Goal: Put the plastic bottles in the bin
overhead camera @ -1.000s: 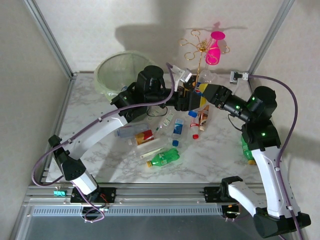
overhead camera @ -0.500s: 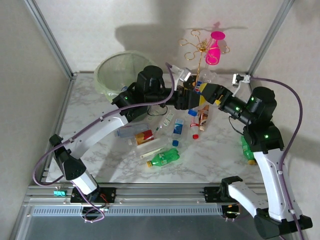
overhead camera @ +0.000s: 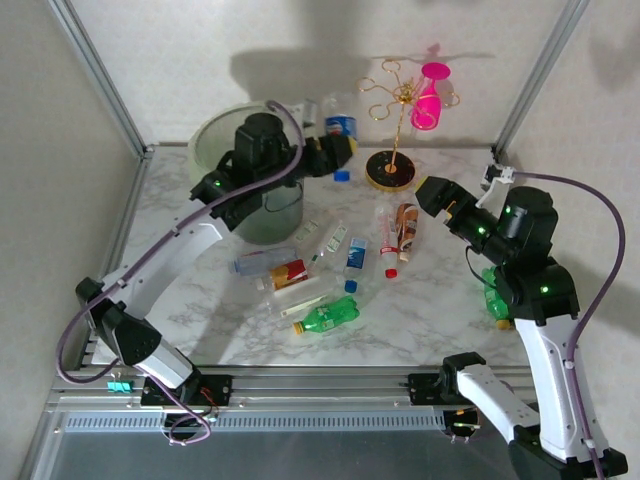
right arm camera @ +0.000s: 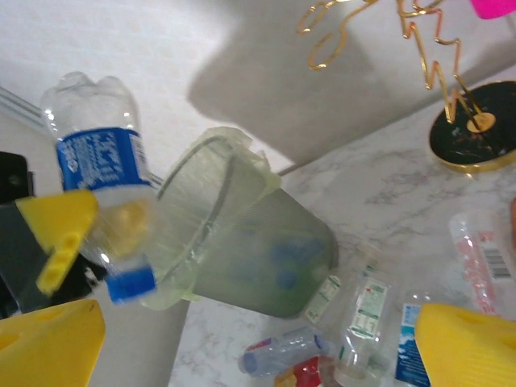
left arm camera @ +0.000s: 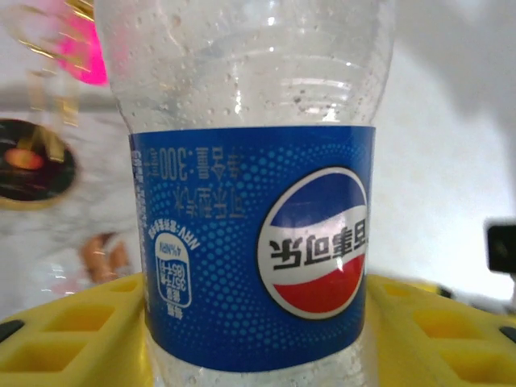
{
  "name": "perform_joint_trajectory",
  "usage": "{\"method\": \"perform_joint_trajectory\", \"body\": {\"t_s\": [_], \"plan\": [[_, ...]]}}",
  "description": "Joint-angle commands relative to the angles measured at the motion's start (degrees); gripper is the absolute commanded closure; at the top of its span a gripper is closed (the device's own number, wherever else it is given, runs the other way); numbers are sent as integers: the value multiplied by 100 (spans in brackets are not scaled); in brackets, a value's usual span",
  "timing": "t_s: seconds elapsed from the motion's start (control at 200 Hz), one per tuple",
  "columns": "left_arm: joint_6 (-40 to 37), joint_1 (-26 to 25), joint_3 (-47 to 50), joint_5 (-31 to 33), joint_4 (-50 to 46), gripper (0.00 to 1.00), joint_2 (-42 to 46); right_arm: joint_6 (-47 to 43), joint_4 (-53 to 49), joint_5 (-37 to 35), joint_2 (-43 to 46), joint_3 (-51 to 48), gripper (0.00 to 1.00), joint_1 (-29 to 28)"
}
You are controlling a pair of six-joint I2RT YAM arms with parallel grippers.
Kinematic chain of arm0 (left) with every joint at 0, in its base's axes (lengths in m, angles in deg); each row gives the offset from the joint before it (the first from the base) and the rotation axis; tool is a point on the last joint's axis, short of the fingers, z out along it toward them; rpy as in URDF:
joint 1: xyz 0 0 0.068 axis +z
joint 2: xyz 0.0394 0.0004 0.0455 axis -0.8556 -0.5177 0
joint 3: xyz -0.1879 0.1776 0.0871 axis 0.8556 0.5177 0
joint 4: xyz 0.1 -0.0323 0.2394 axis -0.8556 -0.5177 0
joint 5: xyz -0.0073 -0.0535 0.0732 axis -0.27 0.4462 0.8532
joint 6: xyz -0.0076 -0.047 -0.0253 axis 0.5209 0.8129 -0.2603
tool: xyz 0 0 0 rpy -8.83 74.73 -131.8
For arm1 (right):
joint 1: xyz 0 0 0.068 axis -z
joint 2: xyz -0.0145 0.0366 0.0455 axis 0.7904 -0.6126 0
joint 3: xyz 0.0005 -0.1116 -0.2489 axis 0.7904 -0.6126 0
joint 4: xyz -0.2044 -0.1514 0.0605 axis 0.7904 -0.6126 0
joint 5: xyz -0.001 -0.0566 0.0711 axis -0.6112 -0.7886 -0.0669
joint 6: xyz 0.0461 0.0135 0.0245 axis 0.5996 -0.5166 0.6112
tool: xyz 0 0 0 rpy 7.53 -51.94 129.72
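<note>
Clear plastic Pepsi bottle (left arm camera: pixel 258 242), blue label with round logo, sits cap-down in the left hand (overhead camera: pixel 335 152) beside the translucent pale-green bin (overhead camera: pixel 204 142) rim; right hand (overhead camera: pixel 430 190) is wide, empty.

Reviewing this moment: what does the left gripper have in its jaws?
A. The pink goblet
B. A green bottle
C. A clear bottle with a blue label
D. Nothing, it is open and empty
C: the left gripper is closed on a clear bottle with a blue label, held in the air just right of the bin. The left wrist view shows that label close up between the jaws.
</note>
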Motion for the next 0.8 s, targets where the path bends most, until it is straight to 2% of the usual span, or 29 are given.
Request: {"method": "perform_joint_trajectory", "body": {"t_s": [0.0,0.1,0.32,0.446,0.611,0.796], "plan": [[491,359,-52,1267,-519,66,261,-155,-402,-243,-21,201,1,-10],[836,735,-247,1540,-869,66,152,-179,-551,-263,-31,151,1,-16],[1210,1175,-513,2223,-1339,66,-59,-263,-760,-210,-163,116,1,-15],[1572,1433,-1128,2621,-2123,68,-524,-335,-875,-239,-278,165,1,-10],[2039,1529,-2167,2980,-3440,68,-1396,-326,-947,-375,-337,135,1,-15],[2218,1549,-2222,2983,-3503,66,-1736,-255,-957,-445,-378,-1,1,-9]]}}
